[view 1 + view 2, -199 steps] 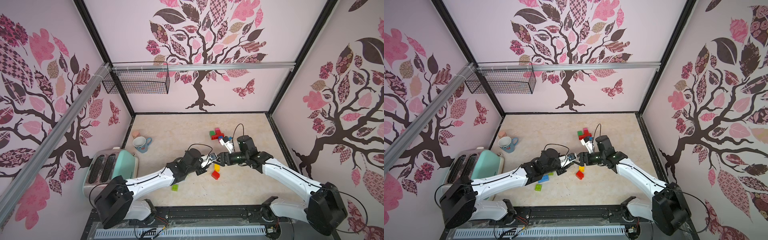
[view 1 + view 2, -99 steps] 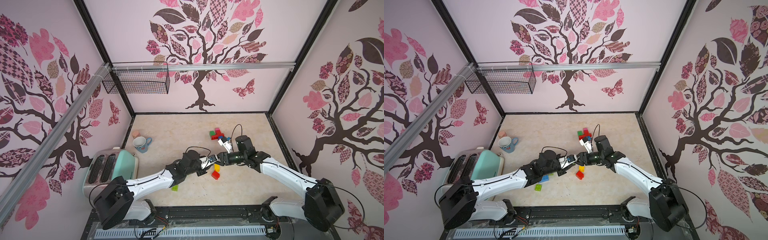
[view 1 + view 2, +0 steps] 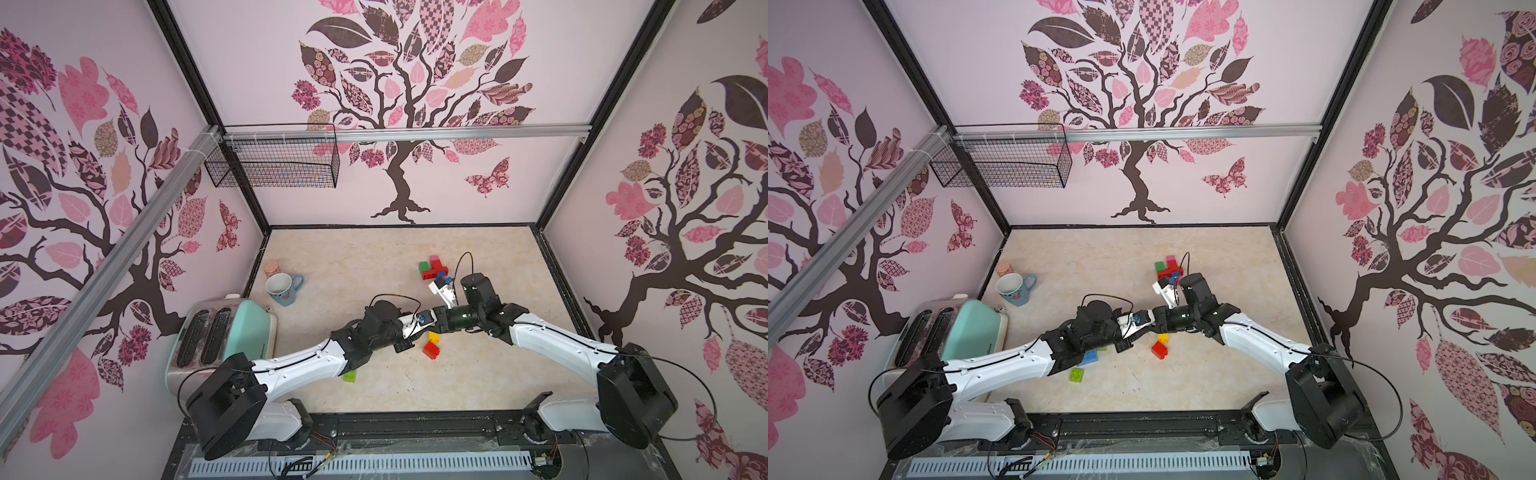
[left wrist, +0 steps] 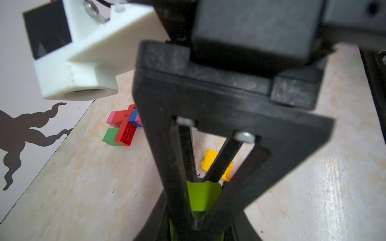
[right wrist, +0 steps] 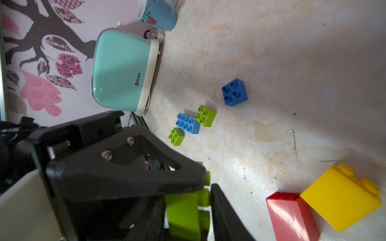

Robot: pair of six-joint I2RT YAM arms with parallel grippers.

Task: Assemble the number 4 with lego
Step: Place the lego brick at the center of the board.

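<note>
Tools met tip to tip over mid-table! The left tool (image 3: 420, 322) was clamped narrow on a lime brick (image 5: 183, 210), held above the table (image 3: 374, 257). The right tool (image 3: 431, 321) had its fingers close around that same brick, but I could not tell whether it gripped. Yellow brick (image 3: 434, 336) and red brick (image 3: 432, 350) lay side by side at 6 o'clock, just below the tools. At 12 o'clock sat a joined cluster (image 3: 432, 269) of red, green, pink and blue. A mint toaster (image 3: 249, 328) stood at 9 o'clock.
</note>
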